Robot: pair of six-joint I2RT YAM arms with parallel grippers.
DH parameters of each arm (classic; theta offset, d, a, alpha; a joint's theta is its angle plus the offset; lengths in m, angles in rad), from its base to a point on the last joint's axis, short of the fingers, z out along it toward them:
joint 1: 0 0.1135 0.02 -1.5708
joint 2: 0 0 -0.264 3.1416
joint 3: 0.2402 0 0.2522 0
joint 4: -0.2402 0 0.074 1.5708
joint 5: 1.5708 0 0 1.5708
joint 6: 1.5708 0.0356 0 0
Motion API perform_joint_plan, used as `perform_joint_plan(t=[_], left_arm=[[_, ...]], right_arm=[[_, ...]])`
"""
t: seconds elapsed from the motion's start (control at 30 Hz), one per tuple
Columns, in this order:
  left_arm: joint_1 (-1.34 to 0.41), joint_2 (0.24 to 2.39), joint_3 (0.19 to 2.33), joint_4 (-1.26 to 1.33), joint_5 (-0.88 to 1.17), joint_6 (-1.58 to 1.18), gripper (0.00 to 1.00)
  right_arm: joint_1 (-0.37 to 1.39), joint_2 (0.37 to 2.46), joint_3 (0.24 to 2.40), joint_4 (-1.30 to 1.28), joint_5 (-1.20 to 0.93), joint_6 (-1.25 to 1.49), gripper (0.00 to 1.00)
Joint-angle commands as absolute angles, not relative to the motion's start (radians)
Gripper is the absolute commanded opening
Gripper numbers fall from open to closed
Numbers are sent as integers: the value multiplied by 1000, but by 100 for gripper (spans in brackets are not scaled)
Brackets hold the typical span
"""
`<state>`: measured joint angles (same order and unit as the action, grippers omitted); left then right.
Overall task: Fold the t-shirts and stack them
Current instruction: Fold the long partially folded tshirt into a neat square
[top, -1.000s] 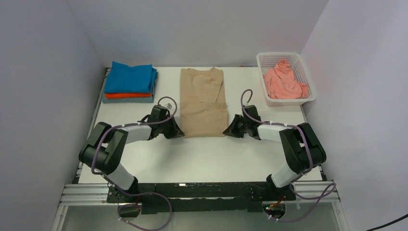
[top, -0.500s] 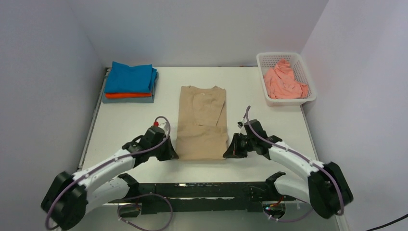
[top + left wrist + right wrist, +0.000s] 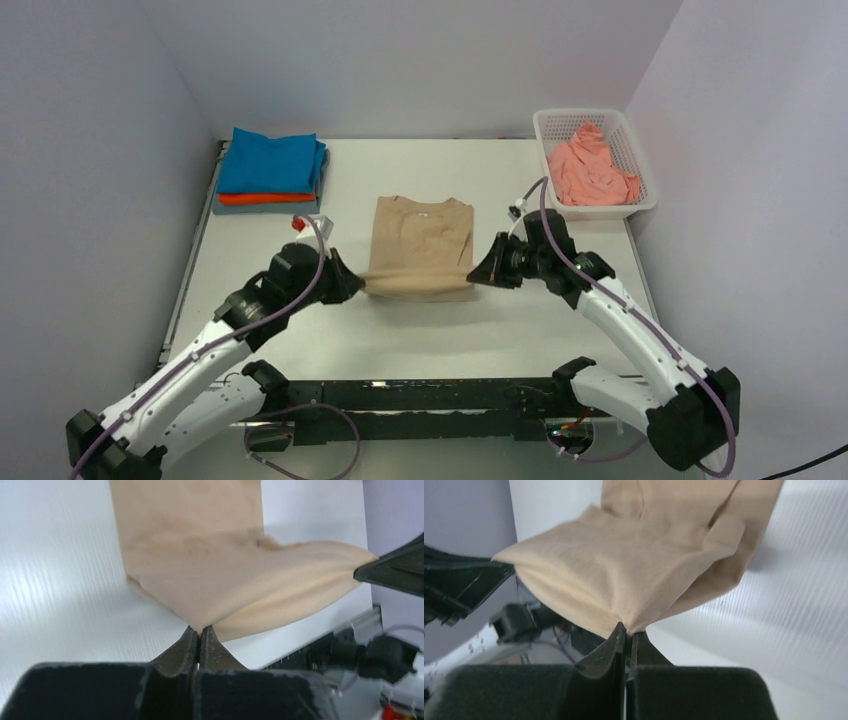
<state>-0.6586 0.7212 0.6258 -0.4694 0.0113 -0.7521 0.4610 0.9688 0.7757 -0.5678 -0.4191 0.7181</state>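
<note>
A tan-beige t-shirt (image 3: 420, 245) lies mid-table, its near hem lifted and curled back over itself. My left gripper (image 3: 352, 280) is shut on the hem's left corner; in the left wrist view (image 3: 200, 630) the cloth (image 3: 200, 555) comes out of the closed jaws. My right gripper (image 3: 482, 274) is shut on the right corner, seen in the right wrist view (image 3: 628, 629) with the cloth (image 3: 634, 565). A folded stack sits at the back left: blue shirt (image 3: 270, 160) on orange-red (image 3: 265, 198) on grey (image 3: 268, 208). A salmon pink shirt (image 3: 590, 168) lies crumpled in the basket.
The white mesh basket (image 3: 643, 205) stands at the back right corner. The white table (image 3: 420, 340) is walled on three sides. The black base rail (image 3: 420, 395) runs along the near edge.
Both grippers pulled the tan shirt toward the near edge, then lifted its hem and carried it back toward the collar. The shirt now looks about two thirds as long.
</note>
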Motion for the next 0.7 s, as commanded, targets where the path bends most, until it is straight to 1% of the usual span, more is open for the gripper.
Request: perform_joint_plan(t=[0.0, 0.1, 0.27, 0.47, 0.67], left_arm=[[-544, 900, 801, -331, -44, -633, 0], [-461, 1053, 892, -284, 26, -597, 0], [-396, 1258, 1022, -243, -20, -556, 0], [-339, 1431, 1139, -217, -9, -533, 0], [-311, 1590, 1261, -229, -9, -514, 0]], right_arm=[[396, 1083, 906, -437, -286, 670, 0], [334, 1172, 978, -399, -291, 651, 0], [243, 1327, 1058, -331, -389, 644, 0], [176, 1511, 1152, -282, -495, 631, 0], [125, 1667, 1237, -250, -551, 645, 0]])
